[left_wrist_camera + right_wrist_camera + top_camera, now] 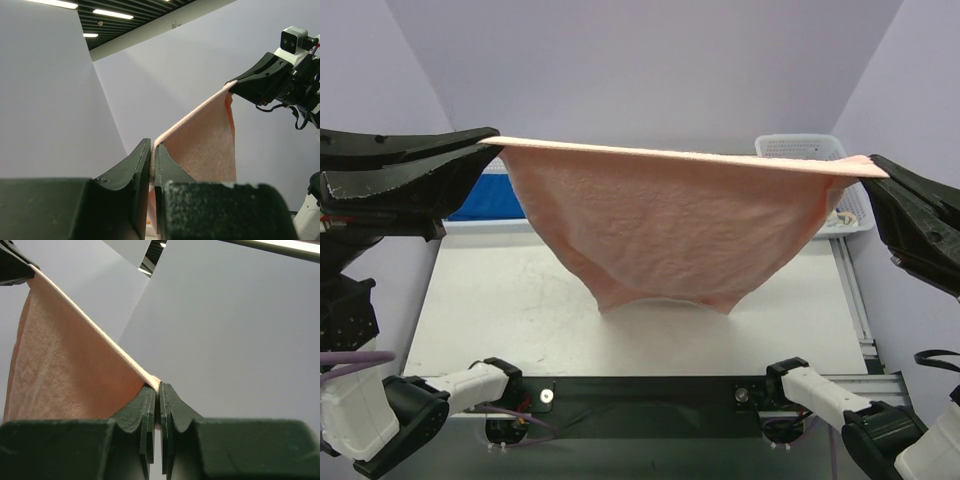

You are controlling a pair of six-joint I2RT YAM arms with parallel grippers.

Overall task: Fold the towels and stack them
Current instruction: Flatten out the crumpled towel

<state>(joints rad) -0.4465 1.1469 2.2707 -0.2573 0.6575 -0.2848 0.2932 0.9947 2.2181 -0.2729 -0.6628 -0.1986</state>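
Observation:
A salmon-pink towel hangs stretched in the air between my two grippers, its top edge taut and its lower edge sagging well above the table. At the towel's left corner, my left gripper is shut on the cloth; the left wrist view shows the pink towel pinched between the closed fingers of the left gripper. My right gripper is shut on the right corner, and the pink towel runs off to the left from the right gripper. A royal-blue towel lies at the back left, partly hidden.
A white mesh basket stands at the back right, half behind the towel. The white table lies below, with a metal rail along its right side. Both arm bases sit at the near edge.

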